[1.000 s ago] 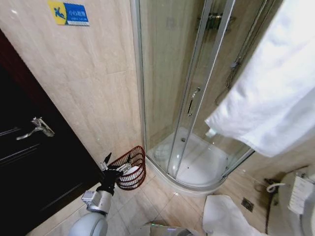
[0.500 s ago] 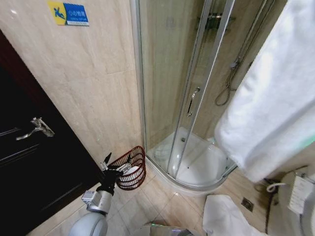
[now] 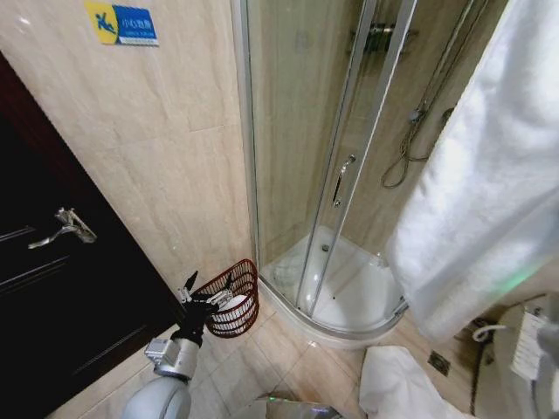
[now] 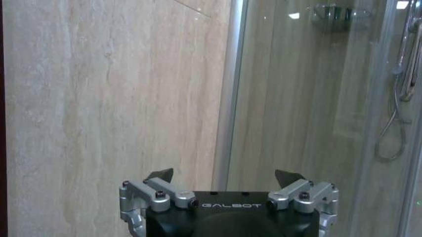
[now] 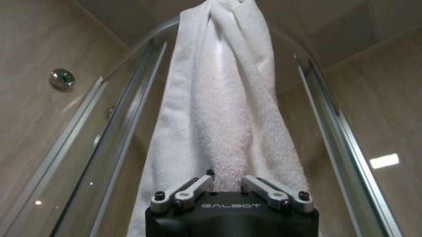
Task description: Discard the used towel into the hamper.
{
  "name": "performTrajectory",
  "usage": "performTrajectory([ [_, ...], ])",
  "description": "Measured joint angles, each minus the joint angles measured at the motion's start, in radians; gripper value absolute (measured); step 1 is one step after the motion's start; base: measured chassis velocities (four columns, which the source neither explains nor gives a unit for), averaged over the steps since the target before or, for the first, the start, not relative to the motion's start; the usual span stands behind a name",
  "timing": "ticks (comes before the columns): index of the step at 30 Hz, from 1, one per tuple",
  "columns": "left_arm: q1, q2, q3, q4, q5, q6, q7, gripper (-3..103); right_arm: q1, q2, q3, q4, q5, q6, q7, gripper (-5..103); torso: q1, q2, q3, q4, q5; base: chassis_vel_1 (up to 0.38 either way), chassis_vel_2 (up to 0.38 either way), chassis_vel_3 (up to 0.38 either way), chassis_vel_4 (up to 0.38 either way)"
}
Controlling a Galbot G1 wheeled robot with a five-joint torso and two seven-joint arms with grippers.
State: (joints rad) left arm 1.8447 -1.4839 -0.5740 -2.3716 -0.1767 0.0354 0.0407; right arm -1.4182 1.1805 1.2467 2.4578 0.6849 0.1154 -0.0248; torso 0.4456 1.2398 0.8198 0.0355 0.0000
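We read "GALBOT" in pale capitals on the black body of the left gripper (image 4: 225,174), just below its two spread fingers, in the left wrist view. The same word "GALBOT" stands on the black body of the right gripper (image 5: 228,180), under the fingers that pinch the white towel (image 5: 224,98). High on the beige tiled wall, near its upper left corner, we see a blue and yellow sign (image 3: 121,23) with small white characters too small to read.
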Motion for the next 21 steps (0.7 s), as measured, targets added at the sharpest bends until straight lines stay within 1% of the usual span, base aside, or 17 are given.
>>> performTrajectory([
  [4,0.000,0.000,0.000,0.000,0.000,0.000,0.000,100,-0.031,0.042,-0.035,-0.025,-0.050,0.060,-0.021,6,0.000,0.000,0.000,0.0000,-0.0001,0.000,0.000,0.000,0.000],
  [6,0.000,0.000,0.000,0.000,0.000,0.000,0.000,100,-0.035,0.047,-0.038,-0.027,-0.054,0.064,-0.022,6,0.000,0.000,0.000,0.0000,-0.0001,0.000,0.000,0.000,0.000],
  [9,0.000,0.000,0.000,0.000,0.000,0.000,0.000,100,-0.054,0.086,-0.062,-0.040,-0.082,0.093,-0.035,6,0.000,0.000,0.000,0.0000,0.0002,0.000,0.000,0.000,0.000],
  [10,0.000,0.000,0.000,0.000,0.000,0.000,0.000,100,-0.054,0.086,-0.062,-0.040,-0.082,0.093,-0.035,6,0.000,0.000,0.000,0.0000,0.0002,0.000,0.000,0.000,0.000],
  [13,0.000,0.000,0.000,0.000,0.000,0.000,0.000,100,-0.076,0.130,-0.090,-0.072,-0.137,0.143,-0.061,6,0.000,0.000,0.000,0.0000,0.0002,0.000,0.000,0.000,0.000],
  [21,0.000,0.000,0.000,0.000,0.000,0.000,0.000,100,-0.126,0.182,-0.129,-0.060,-0.152,0.194,-0.105,6,0.000,0.000,0.000,0.0000,-0.0001,0.000,0.000,0.000,0.000],
])
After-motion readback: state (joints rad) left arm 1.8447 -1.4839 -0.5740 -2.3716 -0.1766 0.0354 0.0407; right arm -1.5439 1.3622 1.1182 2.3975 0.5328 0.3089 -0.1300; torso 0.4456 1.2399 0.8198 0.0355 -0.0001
